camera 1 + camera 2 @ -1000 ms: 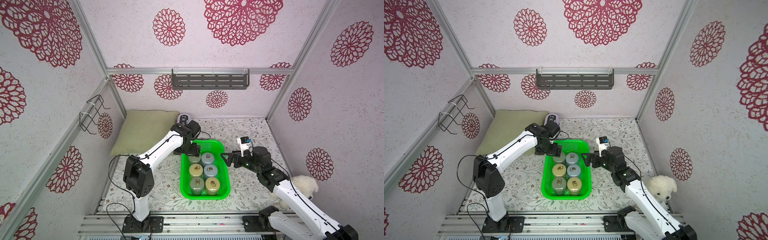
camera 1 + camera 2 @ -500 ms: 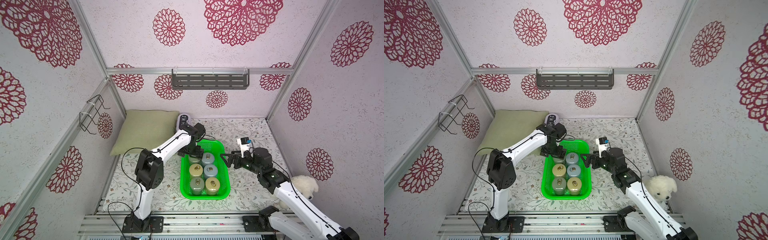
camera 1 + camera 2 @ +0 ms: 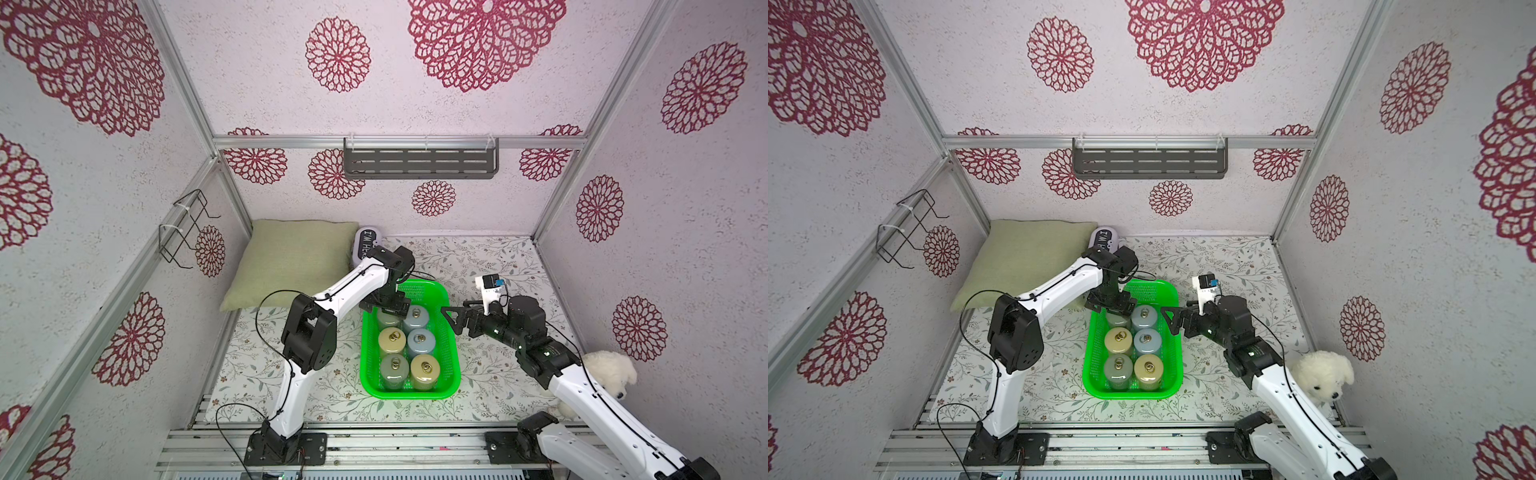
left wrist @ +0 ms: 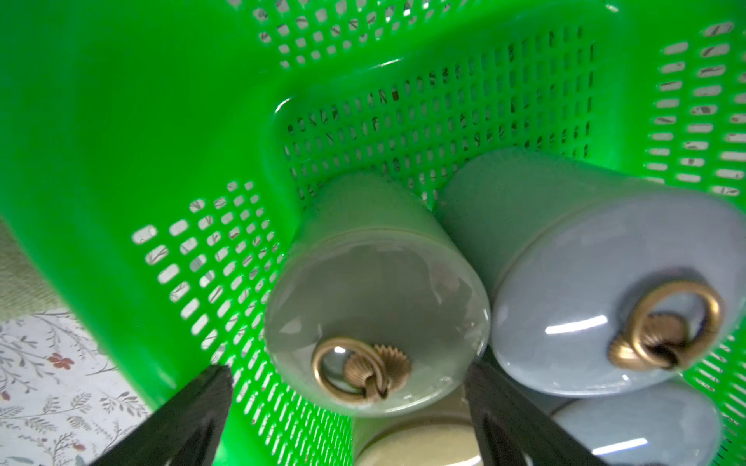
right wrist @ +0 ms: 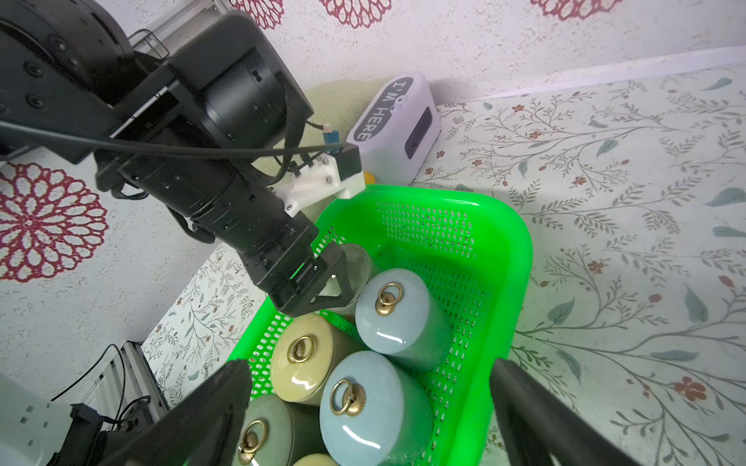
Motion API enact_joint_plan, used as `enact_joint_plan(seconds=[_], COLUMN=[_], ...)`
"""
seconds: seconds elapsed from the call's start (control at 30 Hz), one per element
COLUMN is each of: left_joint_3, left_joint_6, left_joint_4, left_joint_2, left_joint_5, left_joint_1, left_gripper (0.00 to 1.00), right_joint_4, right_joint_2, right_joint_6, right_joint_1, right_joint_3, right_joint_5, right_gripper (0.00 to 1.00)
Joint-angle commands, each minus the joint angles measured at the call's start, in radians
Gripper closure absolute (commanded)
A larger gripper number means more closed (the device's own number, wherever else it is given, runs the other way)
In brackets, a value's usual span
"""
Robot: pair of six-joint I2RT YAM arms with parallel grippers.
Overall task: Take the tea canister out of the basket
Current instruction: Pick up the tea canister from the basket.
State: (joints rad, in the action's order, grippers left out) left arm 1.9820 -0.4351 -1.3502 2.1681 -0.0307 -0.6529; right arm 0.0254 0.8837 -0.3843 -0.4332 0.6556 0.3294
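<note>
The reach-in step is judged to be in hand. The left gripper (image 3: 384,306) is lowered into the bright green perforated plastic basket (image 3: 409,392). A grey-green cylindrical glazed tea canister (image 4: 375,290), with a brass ring pull (image 4: 347,369) on its lid, is straddled by the jaws. The jaws are spread apart: a gap is seen between one black finger (image 4: 193,407) and the lid, while the other lies so close to the rim that contact cannot be ruled out. Nothing is gripped yet. The right gripper (image 3: 452,321) is spread to its full width and empty, just outside the basket wall on the side away from the left gripper.

Next, a closing of the jaws on the tea canister is judged to be called for, then a straight lift. A pale blue canister (image 4: 585,290) stands hard against it beside one finger, and the basket wall lies near the other.

Six canisters are held upright in the basket, in two rows of three: two grey-green, two pale blue, two cream (image 3: 392,338). The tea canister stands directly beneath the left gripper, in a corner of the basket.
</note>
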Motion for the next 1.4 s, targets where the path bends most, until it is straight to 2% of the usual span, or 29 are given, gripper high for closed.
enact_joint_plan(seconds=[0.0,0.3,1.37], left_joint_3=[0.025,0.008,0.009], left_joint_6=[0.012,-0.002,0.006], left_joint_4=[-0.004,0.011,0.054], left_joint_2=[0.043,0.039,0.123], left_joint_5=[-0.008,0.030,-0.016], left_joint_1=[0.001,-0.004,0.019], left_gripper=[0.03,0.03,0.03], right_joint_4=[-0.032,-0.032,-0.036], right_joint_2=[-0.020,-0.017,-0.025], right_joint_6=[0.009,0.008,0.007], right_joint_1=[-0.008,-0.008,-0.008], right_joint_3=[-0.002,-0.003,-0.011], right_joint_5=[0.012,0.008,0.003], right_gripper=[0.01,0.01,0.01])
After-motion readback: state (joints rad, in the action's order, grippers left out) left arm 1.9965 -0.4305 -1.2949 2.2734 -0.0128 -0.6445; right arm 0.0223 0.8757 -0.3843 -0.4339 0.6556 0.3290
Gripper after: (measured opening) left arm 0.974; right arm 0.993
